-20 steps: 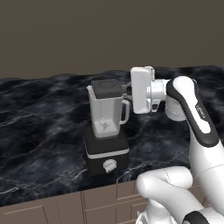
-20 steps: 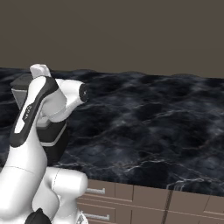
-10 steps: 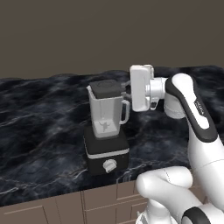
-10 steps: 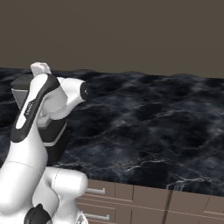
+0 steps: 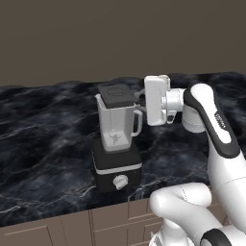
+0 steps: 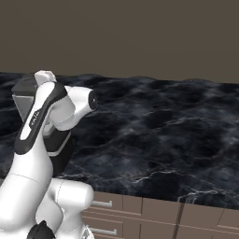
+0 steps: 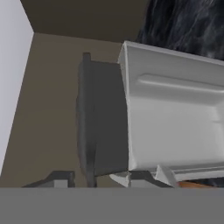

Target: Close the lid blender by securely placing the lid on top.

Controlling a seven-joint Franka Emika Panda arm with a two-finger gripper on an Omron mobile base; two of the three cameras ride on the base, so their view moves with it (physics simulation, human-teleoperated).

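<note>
Sitting on the black marbled desk near its front edge is the blender, black base with a white knob facing out and the clear jar on top. The lid is sitting tilted on the jar's rim, looking not yet seated from the left base view. The hand is hovering just right of the jar, up at lid height, turned sideways toward it.

Honestly, the fingers are getting mostly hidden behind the white wrist block in the left base view, and in the hand view only two small dark tips are poking up at the bottom, so I can't tell how far apart they are or whether they're touching the lid. That view is rolled over, showing the lid edge-on beside the pale jar wall. From the right base view the arm is covering nearly all of the blender.

Wood-tone cabinet drawers with metal handles are running under the desk, and a plain brown wall is standing behind it.
</note>
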